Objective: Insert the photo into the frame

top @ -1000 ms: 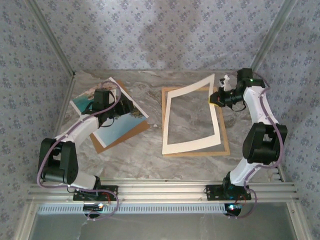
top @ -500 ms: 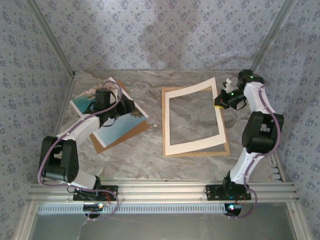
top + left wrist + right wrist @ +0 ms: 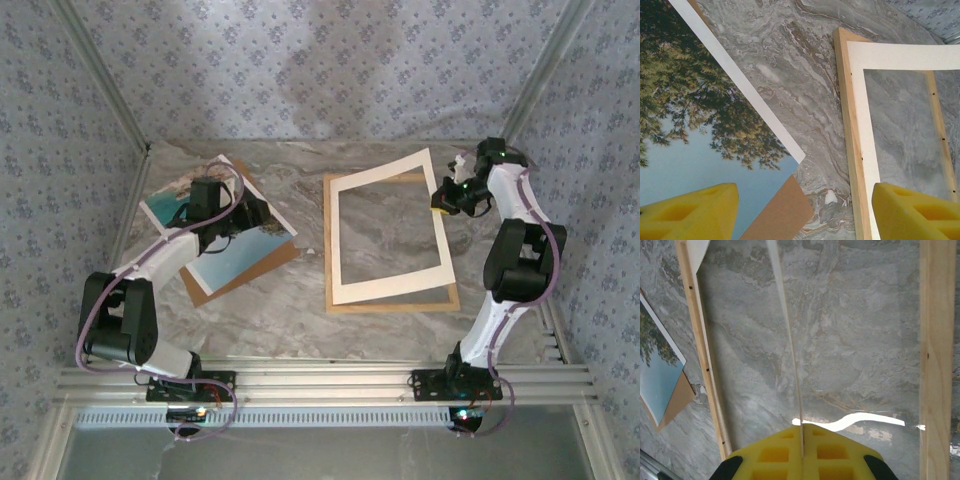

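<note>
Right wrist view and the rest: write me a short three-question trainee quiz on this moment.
1. True or false: the right gripper is shut on the edge of the cream card mat.
2. Pick one: the photo lies on A) the card mat, B) the brown backing board, C) the bare table.
3. Fill in: the left gripper hangs above the photo's corner with its jaws ____.

Key: 1 true; 2 B; 3 open.
</note>
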